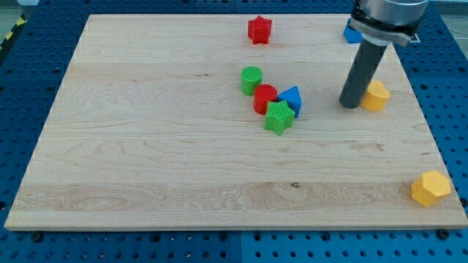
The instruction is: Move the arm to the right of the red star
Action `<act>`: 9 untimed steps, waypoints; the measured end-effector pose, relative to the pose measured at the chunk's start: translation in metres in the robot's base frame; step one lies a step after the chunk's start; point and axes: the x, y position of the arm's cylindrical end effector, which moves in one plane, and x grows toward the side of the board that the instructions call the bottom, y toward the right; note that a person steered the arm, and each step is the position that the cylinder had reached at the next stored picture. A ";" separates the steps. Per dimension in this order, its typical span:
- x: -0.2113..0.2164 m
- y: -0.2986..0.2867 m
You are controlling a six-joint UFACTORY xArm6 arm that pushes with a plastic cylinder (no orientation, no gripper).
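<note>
With no gripper to open or close, my tip (349, 104) is resting beside the yellow block (376, 96), sitting below-right of the red star (259, 30), needing travel toward the view's top.

We see a board (146, 146) of pale wood, its grain running in long streaks from left to right, smooth and matt, with a small dark knot (295, 184) near the front. Under it lies a blue metal plate (446, 88) pierced with rows of holes, faintly shiny. Our rod (360, 73) looks like dark matt plastic or rubber; our tip (349, 104) rests on the wood. The red star (259, 30), green cylinder (251, 79), red cylinder (264, 97), green star (278, 117) and blue block (291, 98) look like ribbed plastic, their tops finely lined. The two yellow blocks (377, 96) (431, 188) seem smoother, with a dull sheen
</note>
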 end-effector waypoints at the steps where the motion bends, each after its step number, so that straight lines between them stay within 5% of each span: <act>1: 0.001 -0.023; 5: -0.020 -0.074; 7: -0.076 -0.079; 9: -0.092 -0.161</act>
